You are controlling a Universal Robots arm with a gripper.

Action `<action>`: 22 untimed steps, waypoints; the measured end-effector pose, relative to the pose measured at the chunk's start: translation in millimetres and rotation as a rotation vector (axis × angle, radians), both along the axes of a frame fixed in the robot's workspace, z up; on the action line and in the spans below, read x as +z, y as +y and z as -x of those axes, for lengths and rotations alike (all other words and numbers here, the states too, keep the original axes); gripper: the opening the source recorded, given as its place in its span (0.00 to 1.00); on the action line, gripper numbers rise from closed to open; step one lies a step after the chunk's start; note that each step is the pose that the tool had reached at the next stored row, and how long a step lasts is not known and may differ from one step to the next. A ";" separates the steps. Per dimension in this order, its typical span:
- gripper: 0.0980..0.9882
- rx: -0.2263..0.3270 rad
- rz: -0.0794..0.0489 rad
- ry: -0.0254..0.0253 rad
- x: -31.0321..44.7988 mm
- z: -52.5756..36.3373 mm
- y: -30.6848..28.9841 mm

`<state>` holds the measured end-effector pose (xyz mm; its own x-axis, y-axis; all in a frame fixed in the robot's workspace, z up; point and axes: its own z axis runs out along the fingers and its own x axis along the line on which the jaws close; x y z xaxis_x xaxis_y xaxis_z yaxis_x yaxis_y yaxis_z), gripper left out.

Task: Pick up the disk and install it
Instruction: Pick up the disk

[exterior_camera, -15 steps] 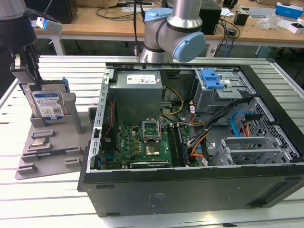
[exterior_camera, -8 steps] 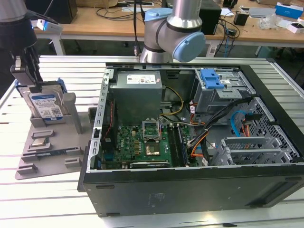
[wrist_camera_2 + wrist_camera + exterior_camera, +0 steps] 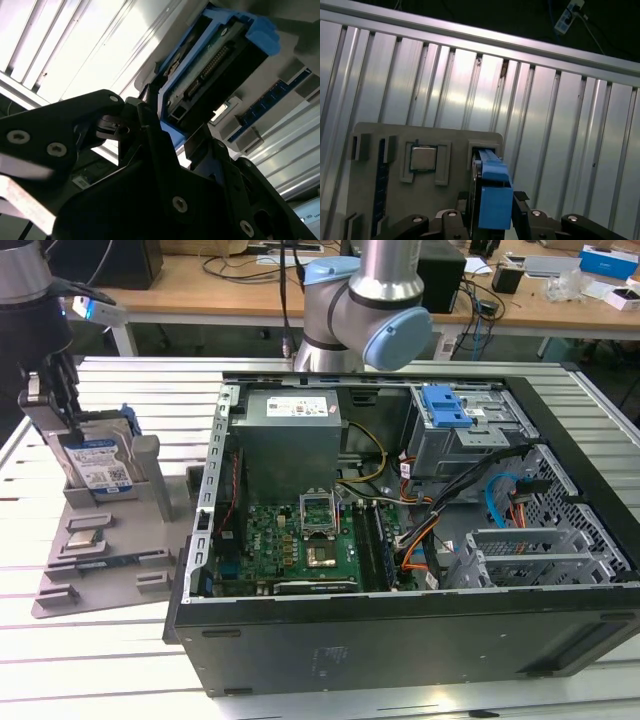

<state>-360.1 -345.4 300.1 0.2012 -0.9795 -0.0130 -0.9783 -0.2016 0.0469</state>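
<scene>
The disk (image 3: 97, 465), silver with a white-and-blue label and a blue carrier bracket, stands upright in a slot of the grey tray (image 3: 110, 575) at the exterior view's left. My gripper (image 3: 60, 425) comes down on its upper edge. In both wrist views the black fingers (image 3: 466, 216) stand open on both sides of the disk's blue bracket (image 3: 493, 200). The disk's connector end (image 3: 215, 65) points up towards the gripper (image 3: 175, 132), which is part open around it. Its lower edge still sits at the tray slot.
An open computer case (image 3: 400, 640) lies to the exterior view's right, with a grey drive cage and its blue latch (image 3: 445, 405) at its far side. The arm's base (image 3: 365, 310) stands behind the case. A small chip (image 3: 423, 158) rests on the tray.
</scene>
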 end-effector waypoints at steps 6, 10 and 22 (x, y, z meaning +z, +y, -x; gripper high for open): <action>0.41 0.000 -0.015 -0.0001 -6.4 1.1 -6.1; 0.41 0.000 -0.015 0.0001 -8.3 -0.2 -6.2; 0.31 0.000 -0.015 0.0000 -8.3 -0.4 -6.2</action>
<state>-359.7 -351.6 291.8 0.2013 -0.9791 -0.0280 -0.9783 -0.2024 0.0438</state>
